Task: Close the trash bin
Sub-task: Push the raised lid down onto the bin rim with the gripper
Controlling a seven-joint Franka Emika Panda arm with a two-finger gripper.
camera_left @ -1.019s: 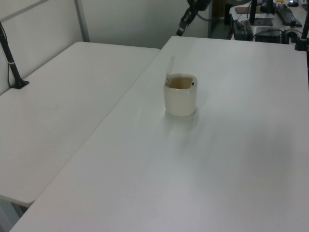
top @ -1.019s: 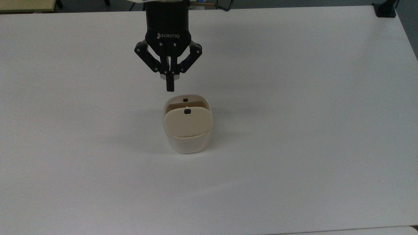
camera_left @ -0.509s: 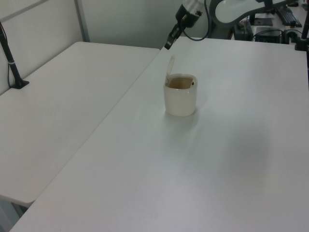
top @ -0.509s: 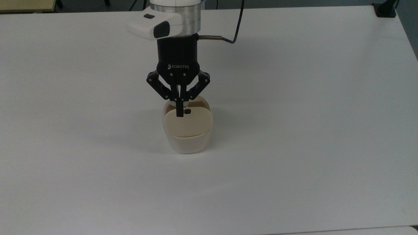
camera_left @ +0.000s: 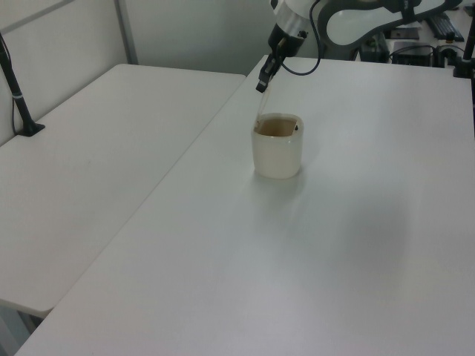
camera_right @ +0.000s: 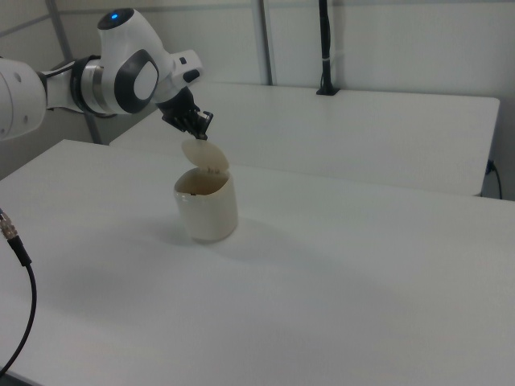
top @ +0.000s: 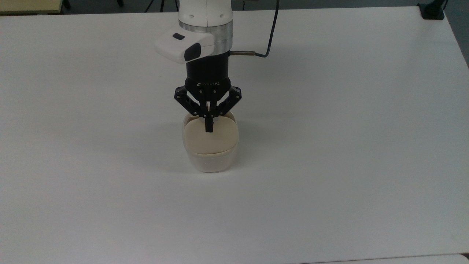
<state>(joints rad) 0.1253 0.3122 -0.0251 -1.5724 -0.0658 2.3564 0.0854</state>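
The trash bin (top: 210, 161) is a small cream-white tub in the middle of the white table (top: 348, 128). Its beige lid (top: 212, 141) stands raised, and the left view shows the lid (camera_left: 261, 107) nearly upright over the bin (camera_left: 278, 152). My gripper (top: 209, 129) is shut with nothing between its fingers, and its tip lies over the lid's top edge, covering the black mark. In the right view the gripper (camera_right: 202, 133) meets the upper rim of the lid (camera_right: 206, 154) above the bin (camera_right: 208, 211). The left view places the gripper (camera_left: 261, 86) right at the lid's top.
A second white table (camera_left: 96, 148) adjoins on the left view's left, with a black post (camera_left: 18, 96) on it. The same black post (camera_right: 324, 48) stands on the far table in the right view. A black cable (camera_right: 18, 249) hangs at the right view's left edge.
The shut gripper has come down and forward from behind the bin to the lid's top edge. The lid's black mark, visible earlier, is now covered. The lid stays raised.
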